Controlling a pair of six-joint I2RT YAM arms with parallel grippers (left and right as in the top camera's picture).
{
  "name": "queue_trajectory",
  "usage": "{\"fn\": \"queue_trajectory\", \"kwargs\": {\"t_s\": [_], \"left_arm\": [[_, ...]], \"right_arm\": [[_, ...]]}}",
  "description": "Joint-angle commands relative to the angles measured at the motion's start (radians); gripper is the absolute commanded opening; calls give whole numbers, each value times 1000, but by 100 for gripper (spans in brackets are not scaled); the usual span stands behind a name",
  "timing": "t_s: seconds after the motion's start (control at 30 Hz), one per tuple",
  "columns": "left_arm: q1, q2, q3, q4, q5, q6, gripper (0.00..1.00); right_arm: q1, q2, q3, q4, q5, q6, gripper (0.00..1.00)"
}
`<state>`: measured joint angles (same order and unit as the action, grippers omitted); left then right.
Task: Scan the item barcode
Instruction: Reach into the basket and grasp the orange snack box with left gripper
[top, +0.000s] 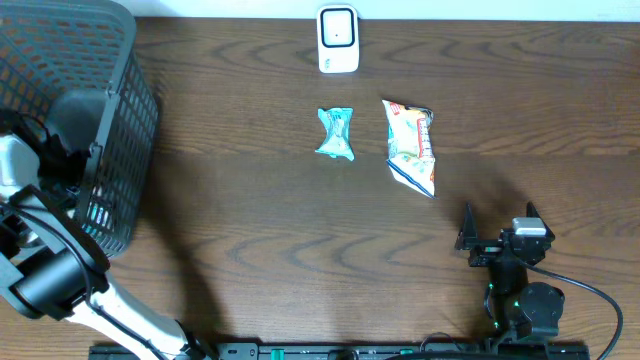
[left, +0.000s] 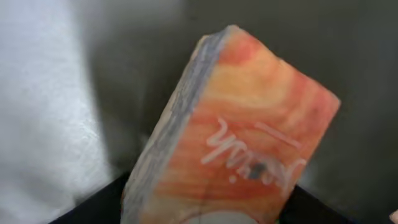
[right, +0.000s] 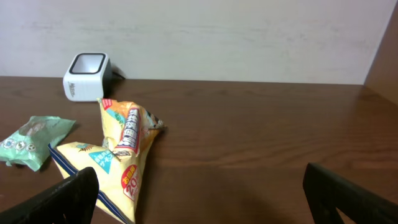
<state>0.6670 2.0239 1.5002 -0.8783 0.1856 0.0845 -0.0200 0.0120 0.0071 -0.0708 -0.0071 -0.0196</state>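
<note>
Dark brown wood makes up the tabletop (top: 260, 230), seen from above. A black basket (top: 120, 110) stands at one end. The left arm (top: 50, 270) reaches down into it, so its gripper is hidden from up here. The right gripper (top: 498, 214) is wide open and holds nothing. A green packet (top: 336, 134) and a yellow snack bag (top: 410, 145) lie ahead of it, and the white scanner (top: 338, 39) sits farther off behind them.

From the left wrist, a tilted, blurry orange box (left: 242, 124) fills the view, right up against the left gripper (left: 214, 211). I cannot tell if the gripper has hold of it or is just around it. No barcode shows on this side.

From the right wrist, the two fingers (right: 68, 199) stand far apart with only bare wood between them. The snack bag is ahead and to the left.

I think the job is well under way. Nothing is at the scanner. The box must be left in the basket.
</note>
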Motion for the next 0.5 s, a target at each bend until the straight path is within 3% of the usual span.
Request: {"fn": "queue_trajectory", "kwargs": {"t_s": [0.0, 0.27, 0.47], "left_arm": [[2, -20, 19, -6, 13, 8, 34], [2, -135, 64, 23, 14, -130, 27], [2, -195, 64, 28, 16, -140, 27]], "right_arm": [[6, -5, -2, -5, 1, -12, 99], [6, -5, -2, -5, 1, -12, 99], [6, -5, -2, -5, 1, -12, 99]]}}
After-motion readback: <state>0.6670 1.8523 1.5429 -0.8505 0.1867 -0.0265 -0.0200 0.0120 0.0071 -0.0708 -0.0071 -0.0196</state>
